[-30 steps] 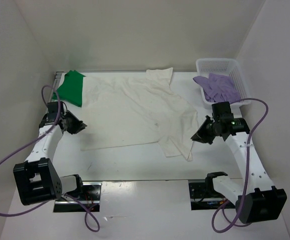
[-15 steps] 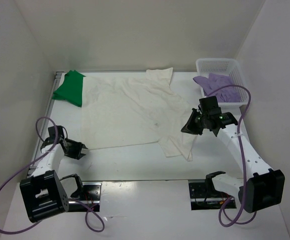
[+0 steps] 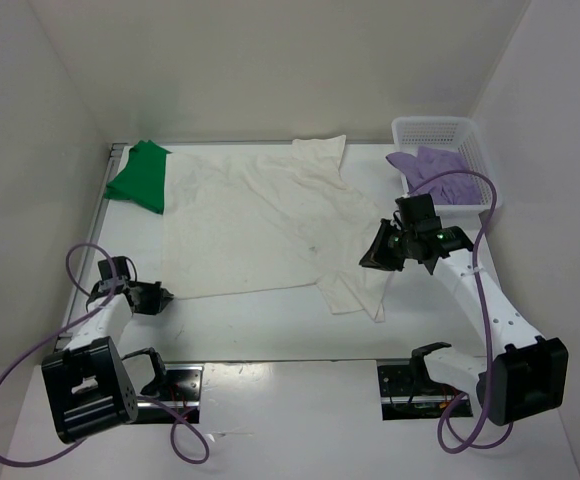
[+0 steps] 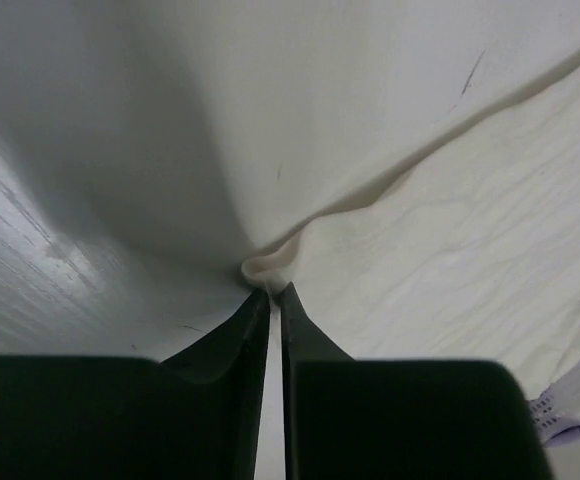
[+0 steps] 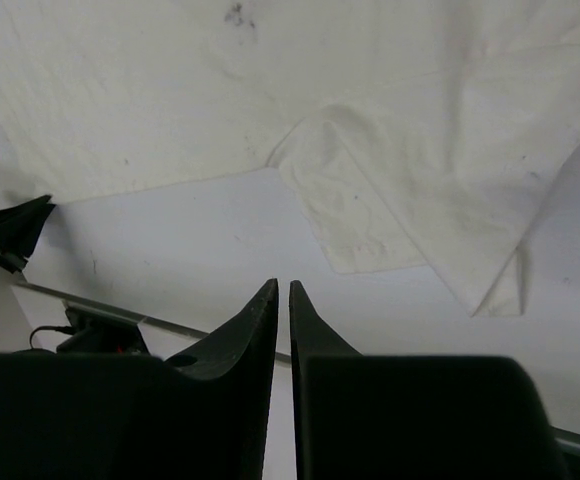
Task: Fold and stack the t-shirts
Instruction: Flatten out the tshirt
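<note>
1. The white t-shirt (image 3: 260, 225) lies spread out on the desk (image 3: 270, 325)
2. Left pincer (image 4: 272, 290), pressed nearly together, pinches the white t-shirt's puckered near-left corner
3. Right pincer (image 5: 282, 285), pressed almost together and empty, hangs above its near-right sleeve
4. The green t-shirt (image 3: 142, 175) lies at its far-left corner; the lavender t-shirt (image 3: 440, 172) sits in a white lattice basket (image 3: 430, 122) to its right

A white plastic lattice basket (image 3: 432, 121) sits at 1 o'clock on a white table (image 3: 270, 325) (its surface scuffed with faint dark marks). Plain white walls (image 3: 270, 70) enclose the table on three sides. A shiny metal strip (image 3: 290, 362) runs along its edge at 6 o'clock.
</note>
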Motion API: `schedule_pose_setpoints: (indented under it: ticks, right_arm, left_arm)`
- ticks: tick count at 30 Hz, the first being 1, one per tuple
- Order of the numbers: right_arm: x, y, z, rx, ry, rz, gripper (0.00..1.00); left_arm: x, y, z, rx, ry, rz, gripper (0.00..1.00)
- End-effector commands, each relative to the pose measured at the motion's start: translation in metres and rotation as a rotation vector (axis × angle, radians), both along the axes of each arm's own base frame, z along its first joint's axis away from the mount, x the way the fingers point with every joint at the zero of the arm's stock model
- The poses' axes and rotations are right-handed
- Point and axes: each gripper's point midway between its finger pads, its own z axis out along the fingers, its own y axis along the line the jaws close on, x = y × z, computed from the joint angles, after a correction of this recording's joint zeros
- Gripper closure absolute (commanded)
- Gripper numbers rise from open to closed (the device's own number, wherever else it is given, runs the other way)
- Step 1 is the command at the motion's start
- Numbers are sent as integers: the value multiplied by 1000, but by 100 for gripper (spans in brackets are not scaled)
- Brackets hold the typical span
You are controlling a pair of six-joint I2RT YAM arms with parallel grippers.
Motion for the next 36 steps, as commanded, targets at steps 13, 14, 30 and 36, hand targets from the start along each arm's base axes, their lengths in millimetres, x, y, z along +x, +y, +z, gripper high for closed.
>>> schedule_pose_setpoints:
  ticks: [13, 14, 30, 36]
  right_arm:
    - [20, -16, -19, -92, 20, -129, 67]
    - [18, -15, -28, -91, 58, -146, 67]
    - [-62, 86, -93, -32, 251, -17, 60]
    - [-53, 57, -102, -85, 227, -181, 51]
  left_arm:
    - [115, 39, 154, 301, -332, -196, 100]
    - [125, 46, 170, 315, -374, -195, 100]
    - [149, 37, 135, 217, -400, -297, 100]
    - [143, 19, 130, 182, -399, -331, 100]
